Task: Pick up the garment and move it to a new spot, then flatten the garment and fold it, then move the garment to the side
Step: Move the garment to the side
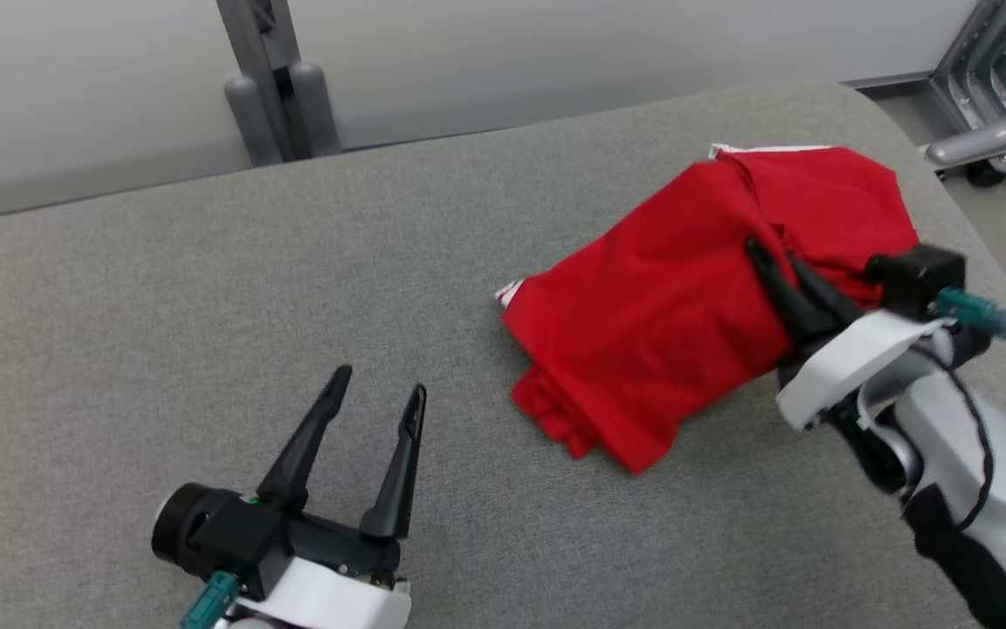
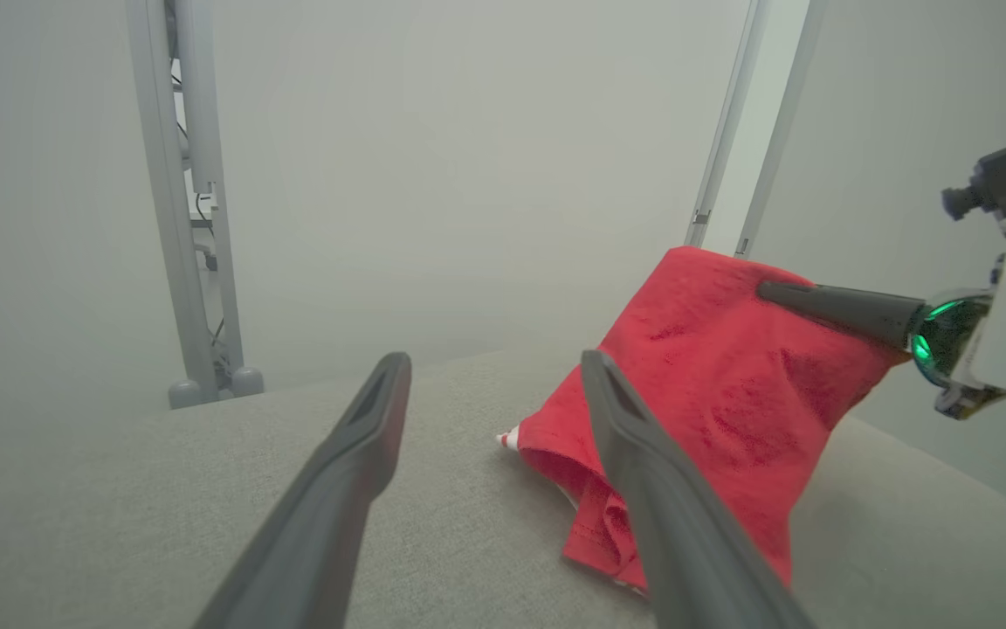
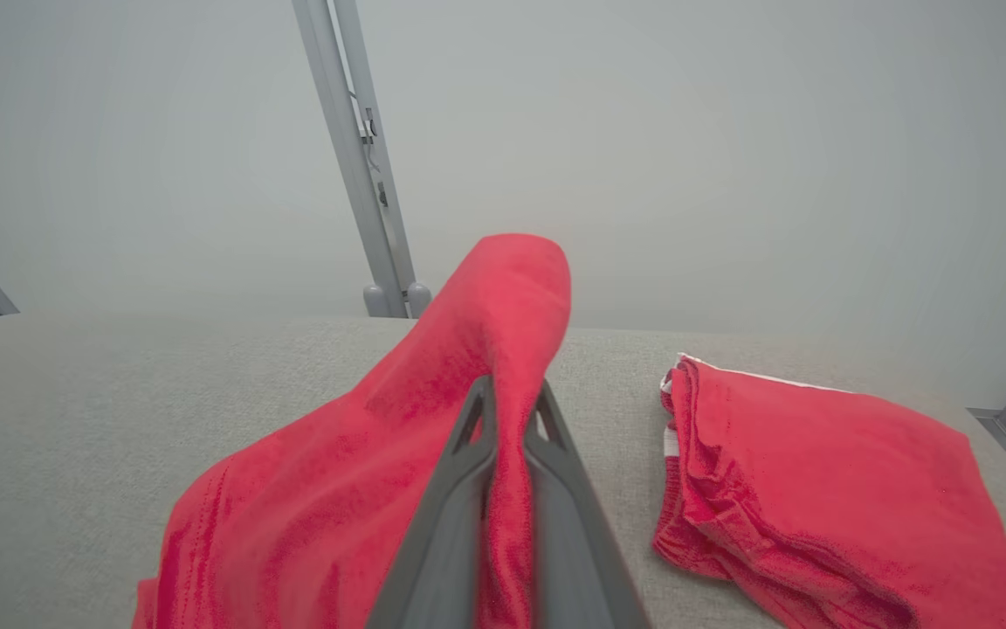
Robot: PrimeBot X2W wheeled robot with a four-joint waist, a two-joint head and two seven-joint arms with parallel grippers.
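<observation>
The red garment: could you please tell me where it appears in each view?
Head view: garment right of centre, held by the right pincer.
Left wrist view: garment right of centre, draped upward.
Right wrist view: garment lower centre and lower left.
Shared landmark: the grey post behind the table.

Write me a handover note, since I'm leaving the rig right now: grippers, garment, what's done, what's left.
Right gripper: shut on the edge of the folded red fabric garment.
Left gripper: open, empty, over the grey upholstered table, apart from the garment.
Garment: over the table's far right part, folded, hanging from the right gripper.
Done: garment flattened and folded, grasp made.
Left: move it aside, release it.
</observation>
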